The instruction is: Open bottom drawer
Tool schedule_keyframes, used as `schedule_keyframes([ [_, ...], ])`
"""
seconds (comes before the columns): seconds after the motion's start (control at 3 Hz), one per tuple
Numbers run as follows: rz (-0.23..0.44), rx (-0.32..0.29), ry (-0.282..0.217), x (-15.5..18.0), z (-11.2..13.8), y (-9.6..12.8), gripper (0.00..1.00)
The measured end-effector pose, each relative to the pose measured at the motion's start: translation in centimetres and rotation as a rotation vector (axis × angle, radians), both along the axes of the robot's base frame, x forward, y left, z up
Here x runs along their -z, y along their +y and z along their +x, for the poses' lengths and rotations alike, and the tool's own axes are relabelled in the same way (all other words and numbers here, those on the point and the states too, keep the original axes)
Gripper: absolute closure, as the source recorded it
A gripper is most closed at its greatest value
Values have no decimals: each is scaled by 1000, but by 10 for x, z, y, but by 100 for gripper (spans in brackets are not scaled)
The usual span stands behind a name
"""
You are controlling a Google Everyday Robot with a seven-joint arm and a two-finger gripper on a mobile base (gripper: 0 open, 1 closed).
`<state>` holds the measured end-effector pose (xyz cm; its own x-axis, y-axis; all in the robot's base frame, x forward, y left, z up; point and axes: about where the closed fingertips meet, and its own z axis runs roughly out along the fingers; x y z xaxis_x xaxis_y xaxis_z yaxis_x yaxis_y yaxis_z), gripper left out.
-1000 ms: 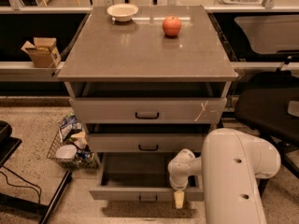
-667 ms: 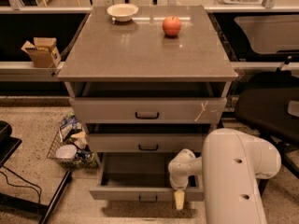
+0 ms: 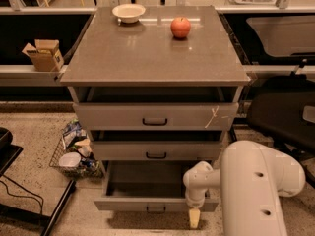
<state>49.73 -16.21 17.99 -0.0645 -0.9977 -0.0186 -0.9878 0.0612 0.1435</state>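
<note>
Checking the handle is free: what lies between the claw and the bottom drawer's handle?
Only the bottom drawer's bare front, in the camera view; the claw hangs before it, right of the handle.

The claw hangs low above the speckled floor. Left of it sits a wire basket of clutter; farther up-left, a cardboard box on a ledge; to its upper right, a dark chair.

No writing is showing legibly here.
The cardboard box and the packets in the wire basket are offering nothing readable; the gripper is hanging just in front of the open bottom drawer, right of its handle.
</note>
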Motion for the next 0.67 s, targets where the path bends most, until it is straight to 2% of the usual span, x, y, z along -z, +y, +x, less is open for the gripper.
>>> schedule_keyframes([
  [0.33, -13, 52, 43, -33, -48, 4, 39],
  [0.67, -28, 64, 115, -62, -110, 15, 63],
])
